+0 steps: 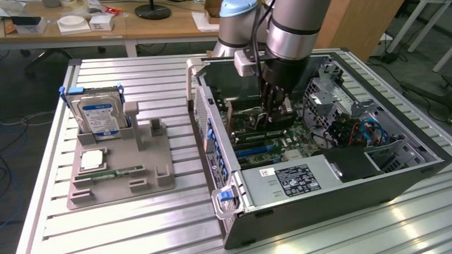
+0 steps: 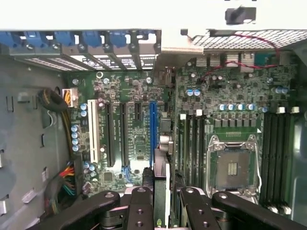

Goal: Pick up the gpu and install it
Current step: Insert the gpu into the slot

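My gripper [image 2: 160,203] held the gpu [image 2: 160,179] edge-on (jaws narrow) above the motherboard [image 2: 139,139] inside the case [image 1: 233,211].

- Open computer case [image 1: 332,174] lying on its side around the jaws, on a slatted aluminium table [image 1: 141,227].
- Green motherboard [image 2: 139,129] just below the jaws.
- Blue expansion slot [image 2: 152,134] in line with the jaws; black slots and one white slot [image 2: 94,134] farther to one side.
- Empty CPU socket [image 2: 233,165] near the jaws, on the other side from the white slot.
- Labelled power supply [image 1: 293,180] inside the case, near the jaws, towards the camera.
- Grey parts holder [image 1: 120,164] well apart from the jaws, to the exterior view's left.
- Hard drive [image 1: 99,119] with blue-white label, upright in that holder.
- Green RAM stick [image 1: 116,172] standing on its long edge in the holder.
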You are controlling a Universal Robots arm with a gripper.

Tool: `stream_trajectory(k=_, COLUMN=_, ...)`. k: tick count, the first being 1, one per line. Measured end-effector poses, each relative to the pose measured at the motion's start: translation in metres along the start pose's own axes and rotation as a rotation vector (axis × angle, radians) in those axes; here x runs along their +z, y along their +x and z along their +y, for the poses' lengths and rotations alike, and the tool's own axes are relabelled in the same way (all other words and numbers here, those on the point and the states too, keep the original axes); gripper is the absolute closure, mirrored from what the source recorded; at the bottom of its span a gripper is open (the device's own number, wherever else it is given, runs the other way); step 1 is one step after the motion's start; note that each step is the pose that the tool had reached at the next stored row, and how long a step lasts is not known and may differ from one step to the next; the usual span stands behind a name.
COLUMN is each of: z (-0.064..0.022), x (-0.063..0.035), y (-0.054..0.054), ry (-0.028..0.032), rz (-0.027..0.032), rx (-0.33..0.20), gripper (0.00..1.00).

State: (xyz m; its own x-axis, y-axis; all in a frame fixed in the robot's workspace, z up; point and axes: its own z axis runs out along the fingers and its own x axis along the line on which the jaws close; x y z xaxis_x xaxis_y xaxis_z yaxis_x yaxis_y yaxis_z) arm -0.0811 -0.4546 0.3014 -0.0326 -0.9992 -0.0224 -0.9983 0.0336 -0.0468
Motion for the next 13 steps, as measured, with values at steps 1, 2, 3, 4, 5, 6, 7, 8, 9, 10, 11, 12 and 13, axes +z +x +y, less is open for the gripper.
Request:
stream_trajectory(k=1, z=0.0, x=0.001, y=0.002, ry=-0.0001, rz=0.0001, rx=-0.001, gripper=0.74)
stream_trajectory(k=2, z=0.0, x=0.0022, y=0.003, ry=-0.0001, rz=0.0, rx=-0.001, gripper=0.74)
stream_trajectory(k=3, z=0.0, x=0.0033, y=0.004, ry=0.0, rz=-0.0002, rx=-0.002, gripper=0.74)
stream_trajectory(k=4, z=0.0001, x=0.0045, y=0.004, ry=-0.0001, rz=-0.0001, rx=-0.002, gripper=0.74)
stream_trajectory(k=5, z=0.0002, x=0.0057, y=0.004, ry=-0.0001, rz=0.0, rx=-0.001, gripper=0.74)
stream_trajectory(k=6, z=0.0003, x=0.007, y=0.004, ry=0.0, rz=0.0, rx=-0.002, gripper=0.74)
stream_trajectory(k=7, z=0.0003, x=0.0084, y=0.004, ry=-0.0001, rz=-0.0001, rx=-0.002, gripper=0.74)
stream_trajectory(k=8, z=0.0003, x=0.0099, y=0.004, ry=-0.0001, rz=0.0, rx=-0.002, gripper=0.74)
stream_trajectory(k=9, z=0.0004, x=0.0114, y=0.004, ry=-0.0001, rz=-0.0001, rx=-0.002, gripper=0.74)
stream_trajectory(k=10, z=0.0005, x=0.0129, y=0.004, ry=0.0, rz=0.0, rx=-0.002, gripper=0.74)
stream_trajectory(k=11, z=0.0008, x=0.014, y=0.004, ry=-0.0001, rz=0.0, rx=-0.002, gripper=0.74)
stream_trajectory(k=12, z=0.0013, x=0.0151, y=0.004, ry=0.0, rz=-0.0001, rx=-0.002, gripper=0.74)
stream_trajectory(k=13, z=0.0019, x=0.016, y=0.004, ry=0.0, rz=0.0, rx=-0.002, gripper=0.74)
